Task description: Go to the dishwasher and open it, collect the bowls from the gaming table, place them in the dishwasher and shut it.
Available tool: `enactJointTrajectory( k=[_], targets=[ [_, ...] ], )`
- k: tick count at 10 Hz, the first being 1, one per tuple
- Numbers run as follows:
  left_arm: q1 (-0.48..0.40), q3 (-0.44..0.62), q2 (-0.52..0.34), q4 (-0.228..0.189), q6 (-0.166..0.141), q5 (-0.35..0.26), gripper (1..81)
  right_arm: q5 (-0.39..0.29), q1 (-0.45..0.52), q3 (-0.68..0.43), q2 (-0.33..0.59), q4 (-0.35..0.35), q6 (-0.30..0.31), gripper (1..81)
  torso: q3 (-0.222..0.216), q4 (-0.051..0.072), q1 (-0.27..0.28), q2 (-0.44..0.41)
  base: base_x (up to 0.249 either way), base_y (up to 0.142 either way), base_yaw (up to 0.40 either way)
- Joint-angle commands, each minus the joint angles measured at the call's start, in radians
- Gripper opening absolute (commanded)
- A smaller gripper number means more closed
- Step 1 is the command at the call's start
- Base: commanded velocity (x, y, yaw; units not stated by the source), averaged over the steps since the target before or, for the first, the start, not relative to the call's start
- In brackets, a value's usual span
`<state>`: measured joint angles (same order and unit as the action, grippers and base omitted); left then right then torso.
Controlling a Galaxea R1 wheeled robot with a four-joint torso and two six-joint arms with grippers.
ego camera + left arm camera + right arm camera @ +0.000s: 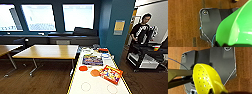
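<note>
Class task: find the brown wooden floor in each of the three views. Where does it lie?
Head view: the wooden floor lies beside the white table.
Left wrist view: behind the dark plate and green bowl.
Right wrist view: behind the plate and yellow colander.
Shared landmark: the floor's brown planks.

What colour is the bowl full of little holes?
Bright yellow. The perforated bowl shows best in the right wrist view, above the brown wooden floor.

Head camera high, overlooking gaming table (100,85); wrist cameras face floor (183,25).
</note>
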<state>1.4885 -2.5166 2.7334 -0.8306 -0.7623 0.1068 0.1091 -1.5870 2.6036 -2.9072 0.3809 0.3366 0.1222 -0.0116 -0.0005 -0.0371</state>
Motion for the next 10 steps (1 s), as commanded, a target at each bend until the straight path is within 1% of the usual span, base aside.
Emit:
enactJointTrajectory(
  k=[1,5,10],
  targets=[
    [-0.041,-0.01,-0.015,-0.013,0.003,-0.032,1.0,-0.043,0.034,0.001,0.006,0.015,-0.002,1.0,0.0,0.0,0.001,0.0,-0.102,0.0,0.0],
    [-0.041,-0.105,0.034,-0.013,0.003,-0.032,1.0,-0.043,0.034,0.028,0.006,0.015,-0.004,1.0,0.0,0.0,0.001,0.0,-0.103,0.0,0.0],
    [-0.041,-0.122,0.042,-0.019,0.003,-0.035,1.0,-0.043,0.035,0.075,0.006,0.026,-0.004,1.0,0.0,0.0,0.001,0.0,-0.104,0.0,0.0]
  ],
)
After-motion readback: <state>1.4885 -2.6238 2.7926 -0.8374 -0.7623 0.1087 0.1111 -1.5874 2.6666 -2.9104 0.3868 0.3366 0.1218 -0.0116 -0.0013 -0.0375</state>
